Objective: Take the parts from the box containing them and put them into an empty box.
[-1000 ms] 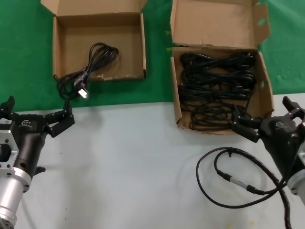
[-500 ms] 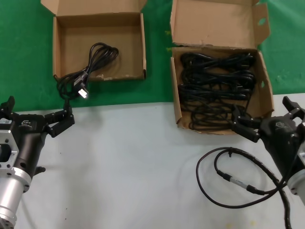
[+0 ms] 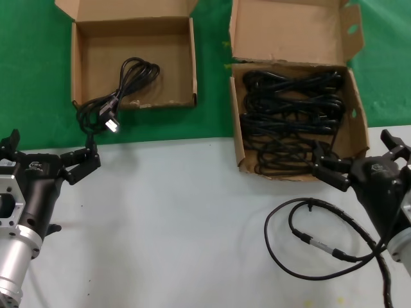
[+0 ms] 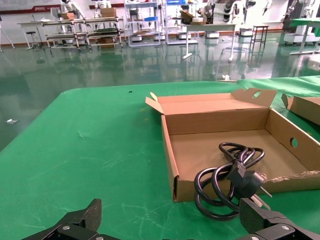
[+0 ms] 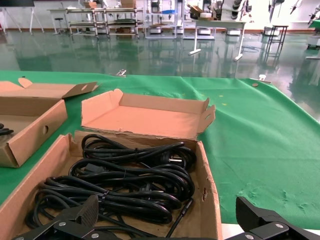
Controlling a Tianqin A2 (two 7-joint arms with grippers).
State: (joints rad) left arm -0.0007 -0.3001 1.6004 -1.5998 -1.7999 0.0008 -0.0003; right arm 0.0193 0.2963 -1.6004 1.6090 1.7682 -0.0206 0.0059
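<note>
Most of the coiled black power cables (image 3: pixel 292 122) lie piled in the wider cardboard box (image 3: pixel 357 119), the one with the tall notched back flap, filling it from the back wall to the front edge in overlapping loops; the right wrist view shows the same heap (image 5: pixel 125 187) with a plug end lying among the coils. One cable bundle (image 3: pixel 119 90) sits apart in the smaller squarish box (image 3: pixel 83 61) to the left: its coil rests on the box floor near the front, and part of it spills over the ragged front edge onto the green cloth (image 3: pixel 32 77), plug and metal tips outside the box. The left wrist view shows that bundle (image 4: pixel 227 180) draped across the torn front wall, its plug resting on the looped cord. The two boxes stand side by side on the green cloth, with only a narrow gap between them. Nearer, the tabletop (image 3: pixel 180 224) is pale grey. The right gripper (image 3: pixel 363 159) hovers at the front edge of the wider box, its fingers spread wide and holding nothing, one fingertip just over the box's front wall. The left gripper (image 3: pixel 48 154) hangs low over the grey tabletop, in front of the smaller box, fingers likewise spread and empty. A thin looped black lead (image 3: pixel 314 240) lies on the tabletop beside the right arm.
</note>
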